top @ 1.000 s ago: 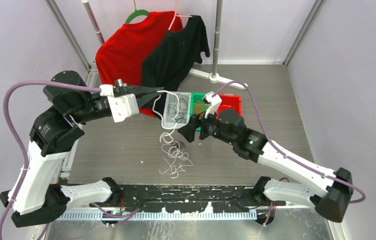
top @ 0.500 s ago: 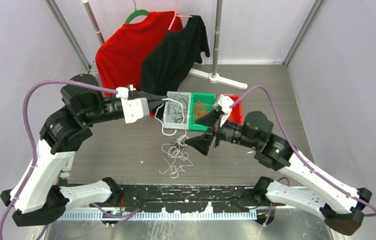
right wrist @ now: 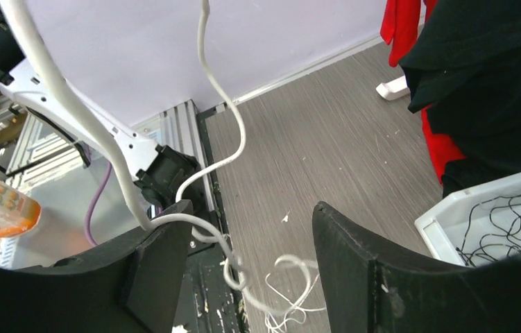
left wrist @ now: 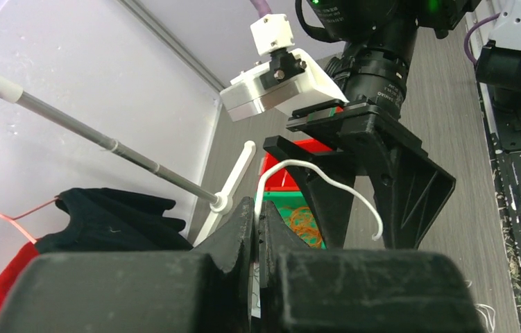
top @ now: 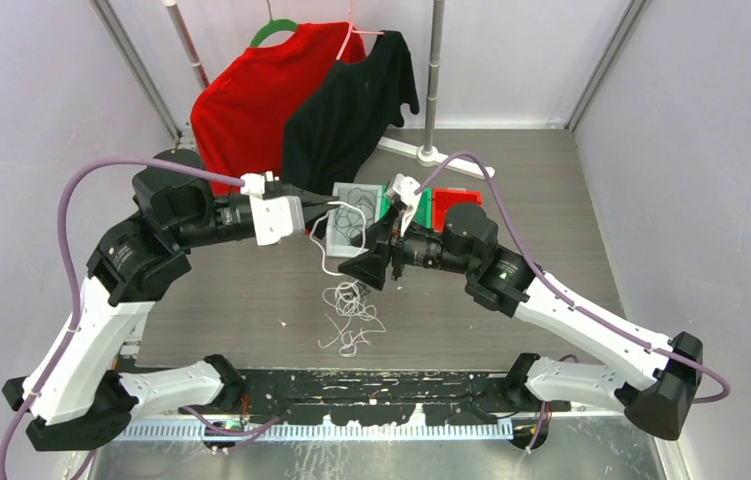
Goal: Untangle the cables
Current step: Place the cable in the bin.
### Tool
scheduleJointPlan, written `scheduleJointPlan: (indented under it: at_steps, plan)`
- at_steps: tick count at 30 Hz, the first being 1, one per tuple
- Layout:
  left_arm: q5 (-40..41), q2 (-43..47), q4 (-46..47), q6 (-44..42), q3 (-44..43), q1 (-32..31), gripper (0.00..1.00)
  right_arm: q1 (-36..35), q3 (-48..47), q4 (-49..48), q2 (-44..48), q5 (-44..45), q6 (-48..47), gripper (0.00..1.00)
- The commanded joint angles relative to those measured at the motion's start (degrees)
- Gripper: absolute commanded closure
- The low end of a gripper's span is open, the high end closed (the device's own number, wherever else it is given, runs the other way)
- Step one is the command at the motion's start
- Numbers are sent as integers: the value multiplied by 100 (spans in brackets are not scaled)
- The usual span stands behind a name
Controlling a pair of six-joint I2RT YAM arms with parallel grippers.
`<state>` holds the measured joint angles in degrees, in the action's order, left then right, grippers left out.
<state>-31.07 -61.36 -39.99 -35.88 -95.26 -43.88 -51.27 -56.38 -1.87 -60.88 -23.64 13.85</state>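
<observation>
Over table [top: 251,300] mid, left claw [left wrist: 257,222] clamps white cable [left wrist: 327,182], right claw [right wrist: 247,215] wide beside it; green bin [top: 421,210] mostly hidden.

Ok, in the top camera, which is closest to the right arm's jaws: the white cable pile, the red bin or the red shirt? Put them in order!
1. white cable pile: on the table, just on the near side of the right gripper.
2. red bin: behind it, to the right.
3. red shirt: hanging far back on the left.
</observation>
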Motion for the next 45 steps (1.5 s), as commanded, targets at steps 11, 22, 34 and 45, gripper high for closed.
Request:
scheduleJointPlan:
  at_steps: [11,22,34,45]
  plan:
    - [-190,90,821,1301,289,-21,100,-57,-134,-2026,-599,82,1018,35]
    - [-243,78,1157,2040,464,-20,100,-286,-323,-2625,-1120,245,1121,46]
    - [1348,17,489,1279,618,-18,46,181,-60,-470,-147,1602,609,99]
    - [2325,-361,-973,972,278,-14,1,2119,40,1243,97,3837,-397,99]
